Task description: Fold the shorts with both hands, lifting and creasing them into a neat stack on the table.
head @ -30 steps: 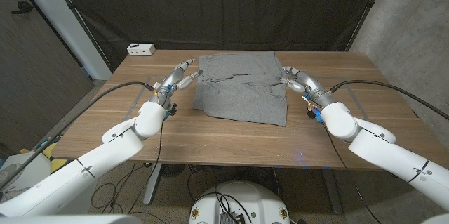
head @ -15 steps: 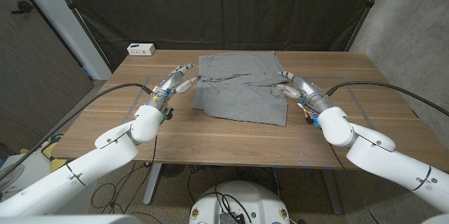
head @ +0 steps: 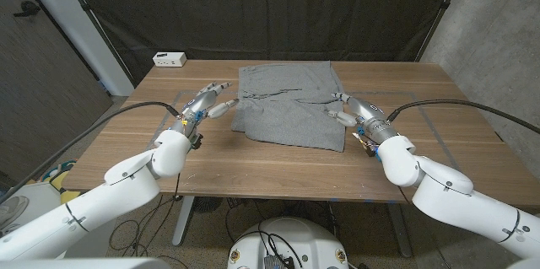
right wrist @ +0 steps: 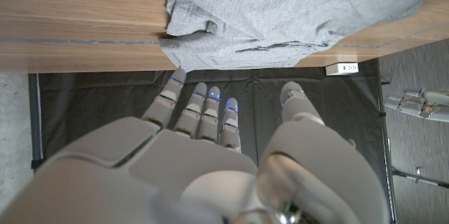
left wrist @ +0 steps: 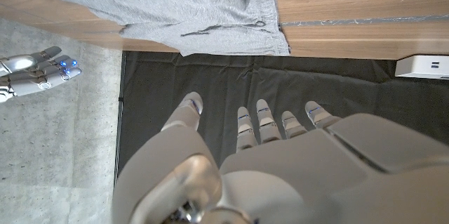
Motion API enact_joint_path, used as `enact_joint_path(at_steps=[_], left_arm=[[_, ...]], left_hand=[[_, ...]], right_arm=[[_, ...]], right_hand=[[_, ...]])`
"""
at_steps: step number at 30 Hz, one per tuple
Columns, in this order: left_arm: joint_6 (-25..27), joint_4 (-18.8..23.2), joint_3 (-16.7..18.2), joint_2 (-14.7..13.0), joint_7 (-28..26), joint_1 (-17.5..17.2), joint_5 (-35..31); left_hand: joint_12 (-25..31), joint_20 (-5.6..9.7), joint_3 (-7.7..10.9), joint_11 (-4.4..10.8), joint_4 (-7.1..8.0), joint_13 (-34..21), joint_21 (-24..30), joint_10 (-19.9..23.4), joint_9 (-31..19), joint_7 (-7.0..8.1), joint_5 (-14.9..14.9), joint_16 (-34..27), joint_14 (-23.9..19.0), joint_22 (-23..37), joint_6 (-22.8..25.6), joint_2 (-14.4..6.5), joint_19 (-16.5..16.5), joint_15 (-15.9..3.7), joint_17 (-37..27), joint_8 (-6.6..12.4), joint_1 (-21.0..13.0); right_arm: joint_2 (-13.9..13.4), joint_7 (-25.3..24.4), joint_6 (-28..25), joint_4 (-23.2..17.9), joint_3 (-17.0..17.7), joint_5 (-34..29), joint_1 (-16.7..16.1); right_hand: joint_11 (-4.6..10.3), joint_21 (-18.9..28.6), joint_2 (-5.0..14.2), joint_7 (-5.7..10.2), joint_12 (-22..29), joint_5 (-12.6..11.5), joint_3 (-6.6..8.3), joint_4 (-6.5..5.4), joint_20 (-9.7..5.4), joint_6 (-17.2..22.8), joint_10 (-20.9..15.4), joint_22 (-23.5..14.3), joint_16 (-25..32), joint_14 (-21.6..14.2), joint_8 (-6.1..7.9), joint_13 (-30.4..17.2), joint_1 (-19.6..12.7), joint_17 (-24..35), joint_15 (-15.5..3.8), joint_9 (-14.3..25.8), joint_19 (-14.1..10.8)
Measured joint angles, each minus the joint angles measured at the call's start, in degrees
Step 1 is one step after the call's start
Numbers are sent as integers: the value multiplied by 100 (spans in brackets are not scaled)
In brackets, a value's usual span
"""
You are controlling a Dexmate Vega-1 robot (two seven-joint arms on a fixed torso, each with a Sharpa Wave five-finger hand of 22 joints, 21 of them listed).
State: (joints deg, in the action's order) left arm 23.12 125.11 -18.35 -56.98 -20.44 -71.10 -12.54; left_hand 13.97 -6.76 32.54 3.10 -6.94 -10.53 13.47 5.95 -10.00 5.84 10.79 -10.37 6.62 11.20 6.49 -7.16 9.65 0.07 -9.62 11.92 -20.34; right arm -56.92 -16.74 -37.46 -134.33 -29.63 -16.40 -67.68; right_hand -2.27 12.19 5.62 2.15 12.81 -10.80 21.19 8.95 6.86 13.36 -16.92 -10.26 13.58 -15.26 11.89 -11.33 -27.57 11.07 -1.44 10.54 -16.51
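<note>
A wooden table [head: 278, 168] stands before a black curtain [head: 270, 8], a concrete wall [head: 498, 24] alongside.

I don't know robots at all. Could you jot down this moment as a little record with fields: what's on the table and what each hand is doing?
Table: wooden table
Garment: grey shorts, lying spread at the middle, not yet folded into a stack
Left hand: left hand, beside the garment's left edge, fingers apart, holding nothing
Right hand: right hand, at the garment's right edge, holding nothing
Other item: small white box at the far left corner

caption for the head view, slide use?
Both open hands, left hand and right hand, flank the gray shorts on the wooden table.
</note>
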Motion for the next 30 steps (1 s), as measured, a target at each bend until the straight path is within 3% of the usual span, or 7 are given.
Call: enact_joint_path(at_steps=[4,11,15,18,25,30], left_arm=[[175,71,12,-62,47,-42,-98],[545,242,-65,-176,114,-71,-377],[747,296,-138,-203,168,-43,-526],[904,356,-250,-230,222,28,-644],[1245,432,-547,-244,343,238,-937],[1572,459,-773,-243,515,416,-1251]], left_hand=[[0,-20,8,10,-88,-29,0,10,0,3,0,0,0,0,-3,42,20,0,0,0,-103],[0,-90,28,171,-279,-29,32,133,-9,134,0,-19,-109,0,96,144,-163,1,0,5,-355],[0,-100,-7,58,-314,-29,73,245,-28,122,0,-23,-198,0,192,281,-275,-7,0,43,-492],[0,-90,-27,78,-333,-29,73,311,-28,109,0,-45,-275,-29,278,380,-322,-2,0,44,-591],[46,-80,-39,189,-346,-29,116,588,-28,166,0,-67,-507,-28,372,578,-538,-9,0,66,-893],[90,-73,-62,318,-369,-28,116,882,-27,222,53,-67,-629,-28,697,757,-676,-91,0,154,-1245]], right_arm=[[-15,32,-167,-106,-167,-168,18],[-17,104,-542,-210,-404,-644,43],[8,112,-597,-222,-495,-722,45],[39,128,-717,-223,-579,-939,54],[99,194,-921,-214,-730,-1299,82],[154,251,-1045,-165,-851,-1488,105]], right_hand=[[22,0,-58,-10,0,0,1,0,-10,108,-20,0,0,-17,44,0,-58,-6,-23,0,-29],[42,0,-138,21,0,-46,33,79,-20,266,-109,11,-28,14,86,0,-247,-15,-54,0,-82],[85,0,-222,31,34,-63,9,102,-41,415,-245,14,-28,-9,89,0,-376,-15,-76,-1,-123],[104,0,-291,42,34,-89,7,104,-41,508,-307,13,-28,-18,133,1,-445,-24,-84,-1,-162],[181,45,-398,56,55,-190,10,149,-80,706,-428,13,-28,-102,133,1,-764,-44,-102,-1,-304],[236,45,-487,94,55,-252,33,172,-82,829,-544,13,-28,-160,134,1,-1004,-44,-91,-1,-368]])
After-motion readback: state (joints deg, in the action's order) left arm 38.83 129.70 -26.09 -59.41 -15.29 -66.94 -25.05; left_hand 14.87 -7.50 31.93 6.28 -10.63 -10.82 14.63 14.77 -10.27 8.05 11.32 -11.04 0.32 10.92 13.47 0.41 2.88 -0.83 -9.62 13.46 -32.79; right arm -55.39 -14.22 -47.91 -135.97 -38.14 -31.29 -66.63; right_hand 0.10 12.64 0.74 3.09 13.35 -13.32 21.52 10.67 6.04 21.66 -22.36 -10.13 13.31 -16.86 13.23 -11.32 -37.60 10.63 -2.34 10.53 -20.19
